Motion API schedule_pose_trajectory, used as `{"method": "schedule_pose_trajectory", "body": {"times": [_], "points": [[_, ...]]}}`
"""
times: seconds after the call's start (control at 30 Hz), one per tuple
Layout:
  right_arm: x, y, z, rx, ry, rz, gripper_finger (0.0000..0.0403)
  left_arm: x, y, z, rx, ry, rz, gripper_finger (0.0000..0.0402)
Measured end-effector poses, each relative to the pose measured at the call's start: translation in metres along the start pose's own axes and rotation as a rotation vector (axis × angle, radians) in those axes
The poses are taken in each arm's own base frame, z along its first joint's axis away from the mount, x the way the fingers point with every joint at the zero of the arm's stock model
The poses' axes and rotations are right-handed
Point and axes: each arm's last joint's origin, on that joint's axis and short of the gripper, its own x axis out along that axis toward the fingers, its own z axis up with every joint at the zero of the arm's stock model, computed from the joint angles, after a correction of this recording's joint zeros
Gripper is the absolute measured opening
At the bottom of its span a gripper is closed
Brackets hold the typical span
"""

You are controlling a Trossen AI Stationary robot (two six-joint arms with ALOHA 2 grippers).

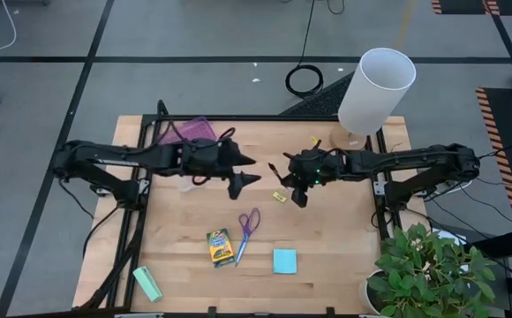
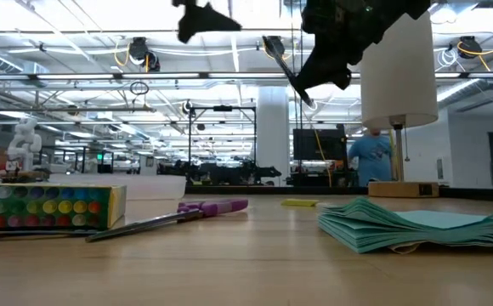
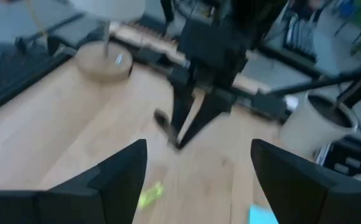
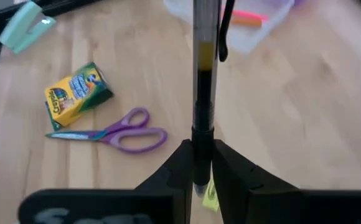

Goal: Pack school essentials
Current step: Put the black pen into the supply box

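My right gripper hovers over the table's middle, shut on a thin black pen that sticks out beyond its fingertips toward my left gripper. My left gripper faces it a short way off, open, with nothing between its fingers. Below them, flat on the wood, lie purple-handled scissors, a yellow-green crayon box, a cyan sticky-note pad and a tiny yellow piece. A clear plastic box lying on the table's far left holds a pink-orange pen. My right gripper pinches the pen near one end between its two fingertips. The pen stands crosswise to the fingers, up and away from their tips. It is lifted well clear of the table and slants in the low view.
A mint-green block lies at the near left corner. A lamp with a white shade stands at the far right corner, and a potted plant beside the near right corner. Bare wood lies between the grippers and the box.
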Motion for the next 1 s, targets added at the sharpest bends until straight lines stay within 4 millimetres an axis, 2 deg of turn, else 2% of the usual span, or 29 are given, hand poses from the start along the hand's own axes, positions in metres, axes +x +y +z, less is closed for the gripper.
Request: {"method": "schedule_pose_trajectory", "body": {"times": [0.13,0.3,0.6,1.0], "points": [[0.0,0.001,0.004,-0.088,-0.042,0.008,0.0041,0.015,0.002,-0.002,-0.012,-0.028,0.018,0.0267],[-0.001,0.001,0.007,-0.158,-0.073,-0.013,0.0041,0.02,0.004,-0.003,-0.018,-0.055,0.087,0.026],[-0.001,0.0,0.014,-0.175,-0.163,-0.104,0.0041,0.026,0.007,-0.008,-0.025,-0.043,0.137,0.0259],[-0.002,-0.003,0.016,-0.19,-0.19,-0.214,0.0041,0.039,0.012,-0.001,-0.043,-0.182,0.218,0.0257]]}}
